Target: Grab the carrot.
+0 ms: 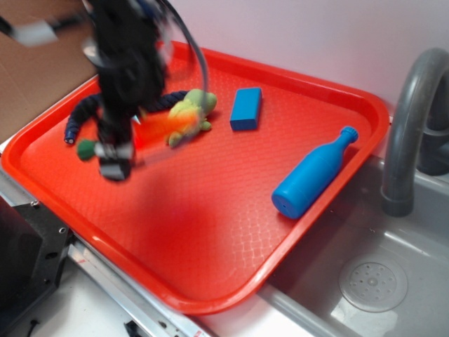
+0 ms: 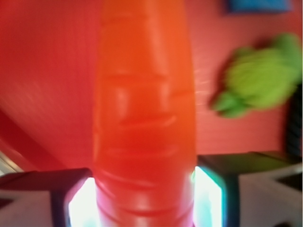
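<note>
Gripper (image 2: 144,198): clamped on carrot (image 2: 144,109), seen in both views; exterior apparently blurs it. Plush toy (image 2: 262,75) at two o'clock; tray (image 1: 210,232).

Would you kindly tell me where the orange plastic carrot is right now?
In the wrist view the glossy orange plastic carrot sits between the tool's fingers; the exterior view shows it at the red tray's left, beside the yellow-green plush toy.

No readable text, labels, brands, numbers or signs anywhere in either view.
</note>
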